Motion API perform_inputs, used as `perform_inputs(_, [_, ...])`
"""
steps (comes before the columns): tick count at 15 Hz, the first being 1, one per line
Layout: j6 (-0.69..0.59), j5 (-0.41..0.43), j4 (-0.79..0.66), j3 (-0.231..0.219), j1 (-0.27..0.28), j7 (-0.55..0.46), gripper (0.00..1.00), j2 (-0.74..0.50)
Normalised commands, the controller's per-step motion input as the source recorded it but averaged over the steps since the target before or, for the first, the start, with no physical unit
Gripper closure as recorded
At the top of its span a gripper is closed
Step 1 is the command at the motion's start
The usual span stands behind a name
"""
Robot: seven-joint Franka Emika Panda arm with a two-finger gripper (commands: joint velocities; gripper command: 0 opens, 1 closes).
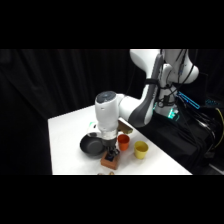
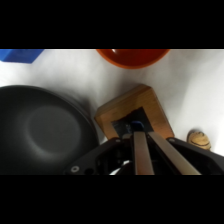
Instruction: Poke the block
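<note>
Near the table's front edge sits the block (image 2: 131, 110), a flat orange-brown square with a dark blue square let into its top; it lies between the black pan (image 2: 42, 132) and the cups. Directly above it stands the gripper (image 2: 140, 132), so the block is straight below the fingertips rather than off to any side, and the fingertips end over the blue patch. Whether they already touch it I cannot tell. The two fingers (image 2: 142, 155) lie pressed side by side with no gap showing between them, so the jaws read as closed, holding nothing. Being square, the block offers no long axis; in the wrist view it sits turned, one corner pointing away from the gripper. As I judge it, the poke needs only a short straight descent, with no sideways correction.

Just beside the block, the pan is empty, its rim close to the block's edge. Beyond the block stands an orange cup (image 2: 132, 56), whose inside is partly visible. A yellow cup (image 1: 141, 149) stands next to that one, and looks empty. A blue object (image 2: 20, 55) lies past the pan, and a small round brownish thing (image 2: 199, 139) lies near the block's other side.
</note>
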Motion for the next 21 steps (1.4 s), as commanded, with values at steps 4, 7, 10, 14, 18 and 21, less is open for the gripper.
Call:
perform_inputs(4, [-0.42, 0.036, -0.11, 0.047, -0.03, -0.14, 0.74, -0.49])
perform_inputs(7, [-0.4, 0.038, -0.01, 0.048, -0.047, -0.13, 0.53, -0.31])
perform_inputs(10, [-0.26, 0.064, 0.01, 0.054, -0.077, -0.16, 0.27, -0.22])
perform_inputs(14, [-0.2, 0.068, -0.01, 0.055, -0.078, -0.15, 0.0, -0.22])
perform_inputs(18, [-0.15, 0.075, -0.04, 0.057, -0.07, -0.13, 0.0, -0.24])
perform_inputs(21, [-0.12, 0.125, -0.06, 0.067, -0.074, -0.11, 0.0, -0.22])
